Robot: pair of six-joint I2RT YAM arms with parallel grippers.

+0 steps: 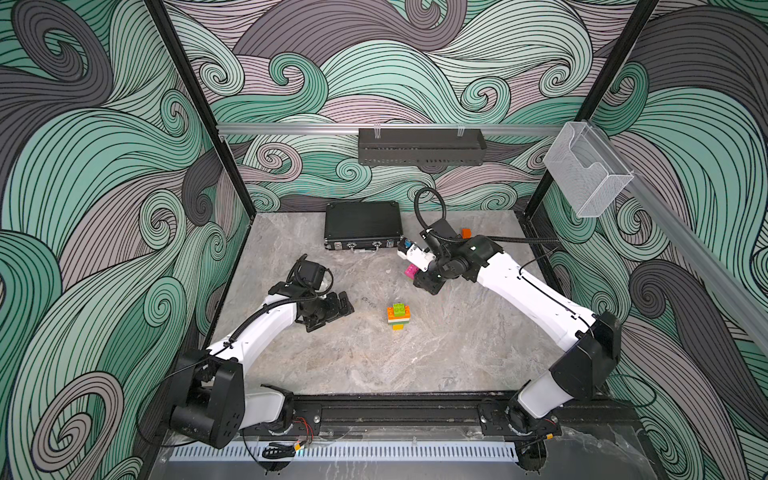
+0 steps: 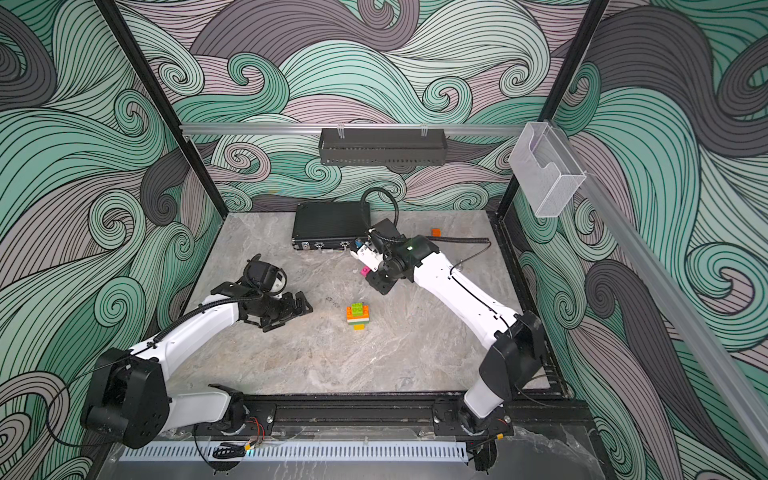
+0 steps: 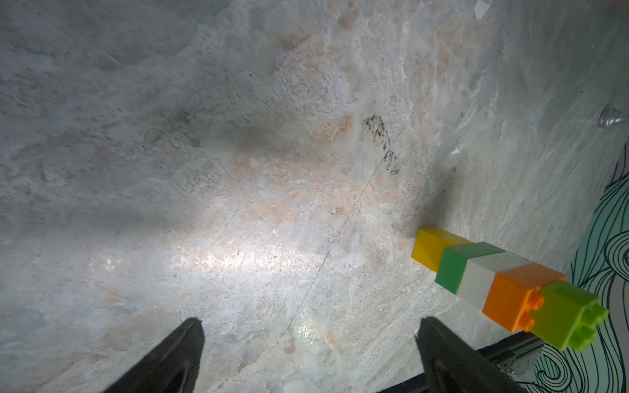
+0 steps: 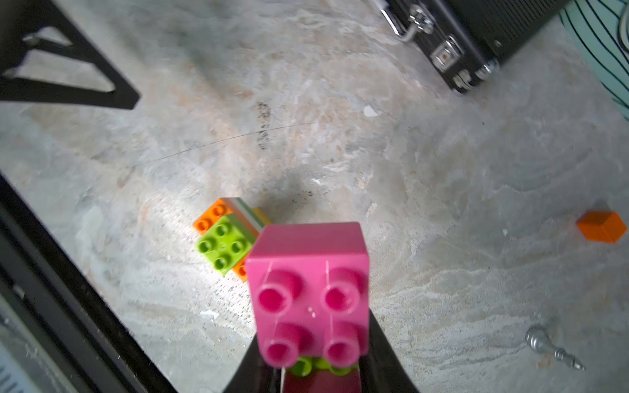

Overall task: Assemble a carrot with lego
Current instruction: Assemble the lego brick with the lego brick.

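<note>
The carrot [image 1: 398, 316] [image 2: 358, 314] stands mid-table as a short lego stack: yellow at the bottom, then dark green, white, orange and a lime brick on top. The left wrist view shows it [image 3: 503, 282] beside one finger, outside the jaws. My left gripper [image 1: 336, 309] [image 3: 309, 323] rests open and empty to its left. My right gripper [image 1: 415, 275] [image 4: 311, 340] hovers behind the stack, shut on a pink brick [image 1: 409, 271] [image 2: 365, 271] [image 4: 308, 289]. Lime studs show behind that brick between the fingers [image 4: 381, 357].
A black briefcase [image 1: 361, 224] [image 4: 476, 41] lies at the back of the table. A lone orange cube [image 1: 466, 233] [image 2: 435, 232] [image 4: 602, 226] sits behind the right arm. A small metal pin [image 4: 548, 345] lies on the marble.
</note>
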